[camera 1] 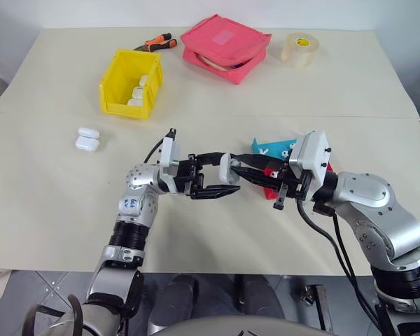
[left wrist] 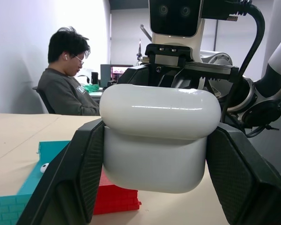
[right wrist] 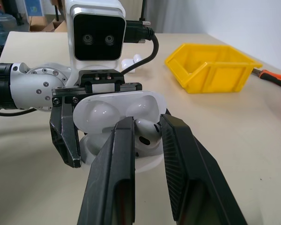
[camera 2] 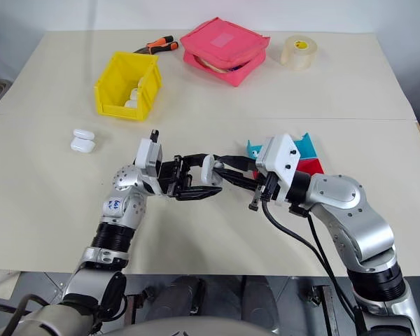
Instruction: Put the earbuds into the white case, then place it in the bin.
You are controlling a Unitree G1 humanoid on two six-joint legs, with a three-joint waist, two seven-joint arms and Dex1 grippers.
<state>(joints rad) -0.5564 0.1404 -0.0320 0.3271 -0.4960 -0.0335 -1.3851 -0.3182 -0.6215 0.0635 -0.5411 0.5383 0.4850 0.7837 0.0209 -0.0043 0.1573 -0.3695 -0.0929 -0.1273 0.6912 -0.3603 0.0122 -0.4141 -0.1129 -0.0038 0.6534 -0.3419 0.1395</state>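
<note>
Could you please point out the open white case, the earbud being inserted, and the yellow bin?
white case (right wrist: 117, 105), right wrist view, inside of its open lid.
earbud (right wrist: 147, 132), right wrist view, its rounded head.
yellow bin (camera 1: 114, 84), left eye view, its left wall.

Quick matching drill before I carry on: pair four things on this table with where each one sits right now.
Things:
1. white case
2. earbud
3. bin
4. tape roll

Places:
A. far right of the table, beside the pink pouch
B. pinched in the right pincer, over the open case
C. clamped in the left pincer, lid open
D. far left side of the table, white cases inside

Pairs: 1-C, 2-B, 3-D, 4-A
</note>
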